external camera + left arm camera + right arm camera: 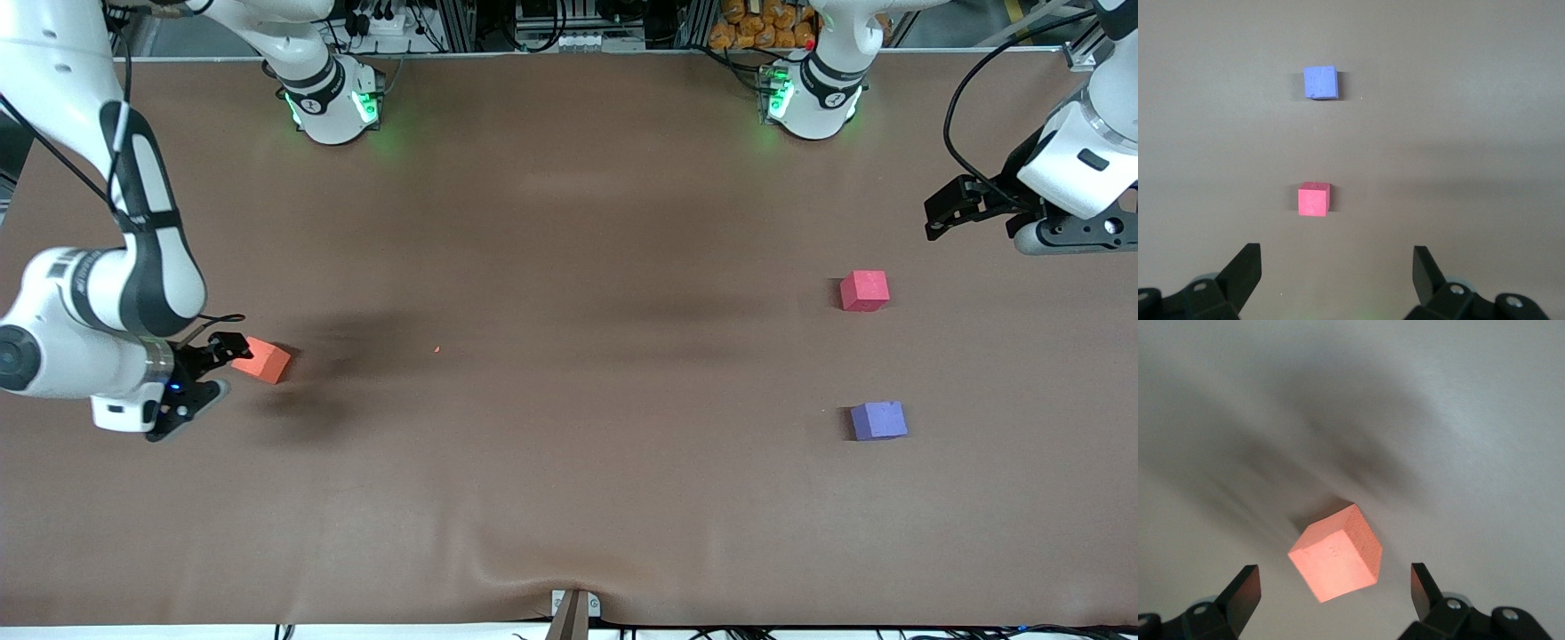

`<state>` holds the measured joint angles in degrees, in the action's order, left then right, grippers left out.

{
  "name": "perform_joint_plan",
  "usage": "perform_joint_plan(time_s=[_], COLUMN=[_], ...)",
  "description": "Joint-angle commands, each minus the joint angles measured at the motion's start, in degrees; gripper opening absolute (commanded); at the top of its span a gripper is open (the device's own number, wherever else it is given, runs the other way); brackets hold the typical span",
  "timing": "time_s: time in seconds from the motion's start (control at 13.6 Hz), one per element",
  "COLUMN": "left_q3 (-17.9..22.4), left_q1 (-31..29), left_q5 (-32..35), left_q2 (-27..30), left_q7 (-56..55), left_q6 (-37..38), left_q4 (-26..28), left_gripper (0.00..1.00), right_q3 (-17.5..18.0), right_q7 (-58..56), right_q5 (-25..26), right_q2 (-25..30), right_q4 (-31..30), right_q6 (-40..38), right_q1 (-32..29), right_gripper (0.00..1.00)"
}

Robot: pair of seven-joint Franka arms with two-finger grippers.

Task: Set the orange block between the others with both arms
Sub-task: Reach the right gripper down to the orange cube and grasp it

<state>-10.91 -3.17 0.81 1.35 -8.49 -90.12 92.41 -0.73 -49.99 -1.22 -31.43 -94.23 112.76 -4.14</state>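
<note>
A: What carries the scene?
B: A brown table (569,444), with both arm bases at its 12 o'clock edge.

A: Right arm?
B: Its right claw (206,373) sits at 9 o'clock, low by the table at the right arm's end, jaws wide apart, gripping nothing. The orange block (263,360) lies tilted just beside the fingertips; in the right wrist view it shows between the spread fingers (1243,590), untouched.

A: Left arm?
B: Its left claw (949,209) hangs at 2 o'clock, over the left arm's end, jaws fully spread and empty.

A: The others?
B: The pinkish-red cube (864,291) at 3 o'clock; the purple-blue cube (878,420) nearer the front camera, well apart.
</note>
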Motion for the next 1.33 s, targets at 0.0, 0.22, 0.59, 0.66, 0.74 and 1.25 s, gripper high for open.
perform_joint_plan(time_s=[0.0, 0.22, 0.59, 0.66, 0.74, 1.25], left_q3=[-0.2, -0.2, -0.2, -0.2, -0.2, -0.2], left_q1=[-0.4, -0.4, -0.5, -0.5, -0.5, -0.7], left_q5=[-0.9, -0.9, -0.9, -0.9, -0.9, -0.9], left_q2=[0.4, 0.7, 0.8, 0.8, 0.8, 0.8], left_q7=[1.3, 1.3, 1.3, 1.3, 1.3, 1.3], left_q6=[0.0, 0.0, 0.2, 0.2, 0.2, 0.0], left_q4=[0.4, 0.7, 0.9, 0.9, 1.0, 1.1], left_gripper=[1.0, 1.0, 1.0, 1.0, 1.0, 1.0], right_q3=[-0.1, -0.1, -0.1, -0.1, -0.1, -0.1], right_q7=[-10.0, -12.5, -14.1, -14.5, -14.5, -14.7], right_q5=[3.2, 6.1, 6.4, 6.9, 7.5, 7.9], right_q2=[-1.5, -2.8, -3.9, -4.1, -4.2, -4.2], right_q4=[-0.5, -1.0, -4.0, -4.5, -5.1, -8.8], right_q6=[3.7, 4.1, 6.7, 6.8, 6.9, 9.7], right_q1=[0.3, 1.2, 1.4, 1.4, 1.3, 1.2], right_gripper=[1.0, 1.0, 1.0, 1.0, 1.0, 1.0])
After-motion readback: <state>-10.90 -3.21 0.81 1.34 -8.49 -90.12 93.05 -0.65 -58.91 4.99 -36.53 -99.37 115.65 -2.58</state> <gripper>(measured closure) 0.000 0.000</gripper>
